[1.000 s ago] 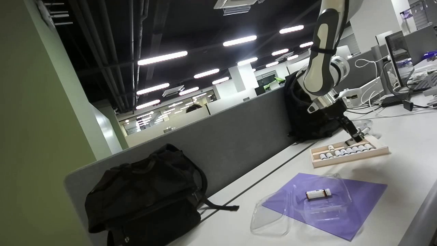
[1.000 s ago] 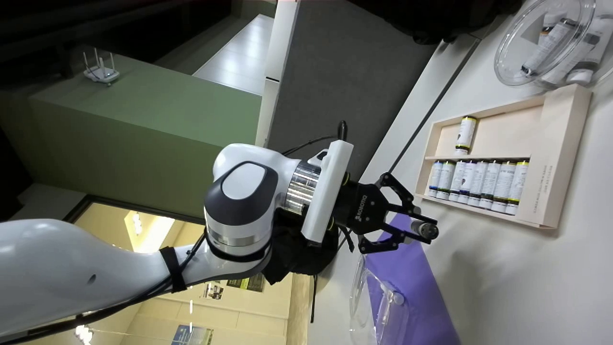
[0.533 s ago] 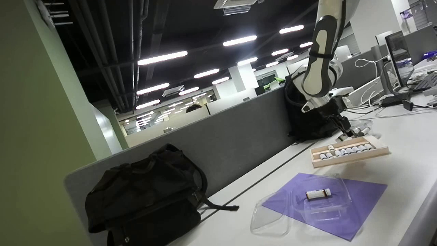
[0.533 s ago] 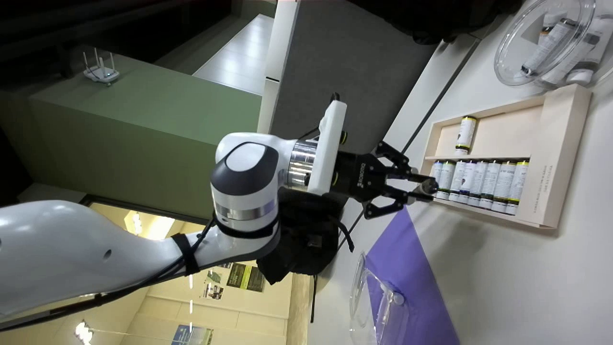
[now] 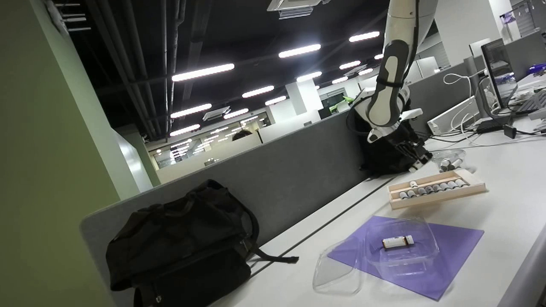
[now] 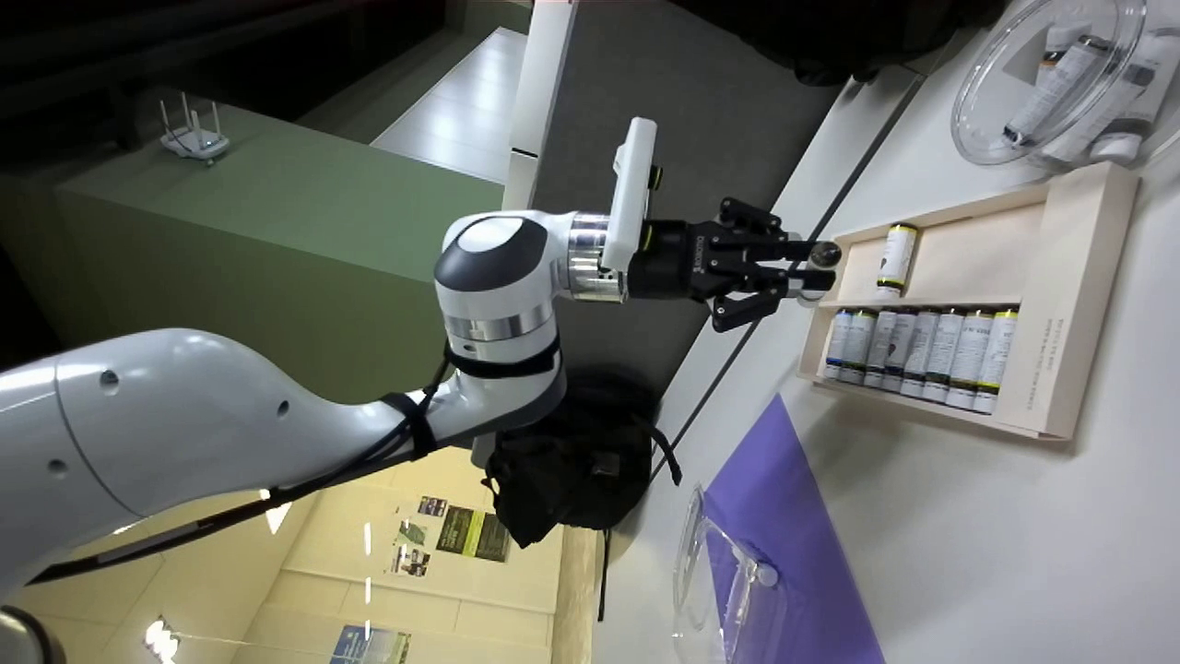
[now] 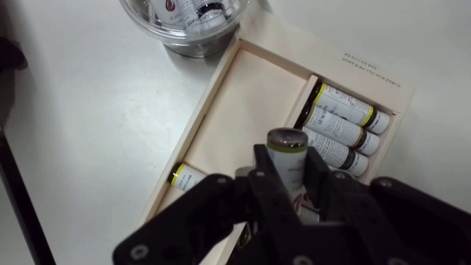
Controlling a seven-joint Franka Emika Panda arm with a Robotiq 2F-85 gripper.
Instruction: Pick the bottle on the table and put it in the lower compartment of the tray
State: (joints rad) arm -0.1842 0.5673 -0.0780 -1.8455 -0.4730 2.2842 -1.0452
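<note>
Grasping a small cylindrical white-labelled bottle with a dark end, the black two-fingered gripper hangs above the long white table. The held bottle is apart from the pale beige rectangular wooden tray, where one compartment holds a row of similar bottles side by side and the other a single yellow-banded bottle.

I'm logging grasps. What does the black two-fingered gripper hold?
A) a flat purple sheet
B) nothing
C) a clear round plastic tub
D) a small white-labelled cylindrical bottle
D: in the wrist view, the black gripper is closed on a small white-labelled cylindrical bottle.
</note>
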